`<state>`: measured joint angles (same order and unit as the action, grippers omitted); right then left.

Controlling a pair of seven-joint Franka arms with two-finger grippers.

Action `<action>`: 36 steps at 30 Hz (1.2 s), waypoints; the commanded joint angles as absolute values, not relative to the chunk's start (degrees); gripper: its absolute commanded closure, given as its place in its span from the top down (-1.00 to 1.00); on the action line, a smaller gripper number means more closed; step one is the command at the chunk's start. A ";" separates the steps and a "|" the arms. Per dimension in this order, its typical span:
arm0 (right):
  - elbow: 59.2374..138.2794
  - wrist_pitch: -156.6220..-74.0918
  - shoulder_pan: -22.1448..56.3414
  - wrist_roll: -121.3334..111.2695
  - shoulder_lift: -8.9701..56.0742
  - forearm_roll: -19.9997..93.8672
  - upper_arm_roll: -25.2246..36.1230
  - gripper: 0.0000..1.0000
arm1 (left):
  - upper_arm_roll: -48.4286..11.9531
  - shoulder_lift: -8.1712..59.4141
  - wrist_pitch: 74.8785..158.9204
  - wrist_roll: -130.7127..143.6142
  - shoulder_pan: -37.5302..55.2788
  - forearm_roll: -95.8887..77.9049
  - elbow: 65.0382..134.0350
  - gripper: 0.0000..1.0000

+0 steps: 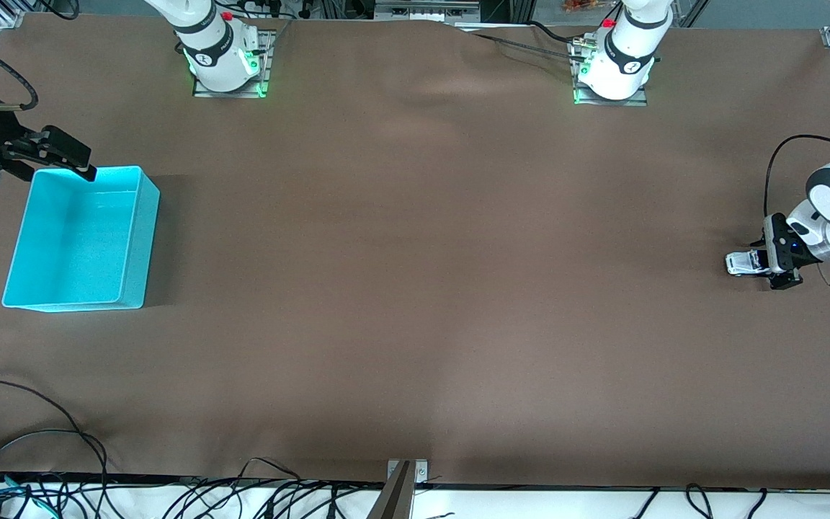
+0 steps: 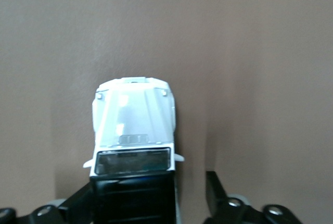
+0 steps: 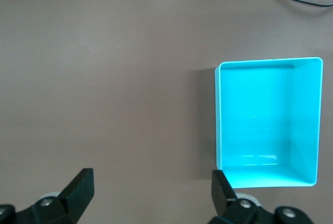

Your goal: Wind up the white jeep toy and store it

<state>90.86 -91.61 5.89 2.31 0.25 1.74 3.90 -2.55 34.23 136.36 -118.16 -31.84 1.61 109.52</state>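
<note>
White jeep toy: the white jeep toy sits on the brown table at the left arm's end, wheels down, its hood pointing toward the right arm's end of the table.
Jeep, what is hidden: in the left wrist view the jeep shows its hood, windshield and black rear roof; the back of the roof is cut off by the frame's edge and the wheels cannot be seen.
Left gripper: the left gripper is low at the table, around the jeep's rear.
Left gripper, fingers: one finger stands clear of the jeep's side with bare table showing between; the other lies close beside the black roof, and contact there cannot be made out. The jaws are parted, not clamped on the toy.
Right gripper: the right gripper waits in the air over the cyan bin's corner nearest the robots' bases, its jaws spread wide and holding nothing; its arm is largely cut off by the front view's edge.
Cyan bin: the cyan bin rests on the table at the right arm's end, well apart from the jeep; its inside shows only bare walls and floor.
Bin in right wrist view: one corner of the bin is hidden by a gripper finger.
Cables: black cables lie along the table edge nearest the front camera.
</note>
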 commanded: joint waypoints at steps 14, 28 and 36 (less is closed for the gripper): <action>90.35 -91.58 6.06 2.81 0.18 1.76 4.04 1.00 | -3.08 27.69 113.76 -100.74 -25.68 4.22 103.64 1.00; 90.35 -91.58 6.06 2.81 0.18 1.67 4.04 1.00 | -3.16 27.68 100.21 -87.20 -21.54 4.22 94.32 1.00; 90.35 -91.58 6.06 2.73 0.18 1.76 4.04 1.00 | -3.16 27.60 90.28 -75.69 -18.81 3.60 87.99 1.00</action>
<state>90.87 -91.61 5.89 2.31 0.25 1.74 3.90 -3.23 27.91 96.15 -82.20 -20.49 2.59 91.91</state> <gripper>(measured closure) 0.000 0.000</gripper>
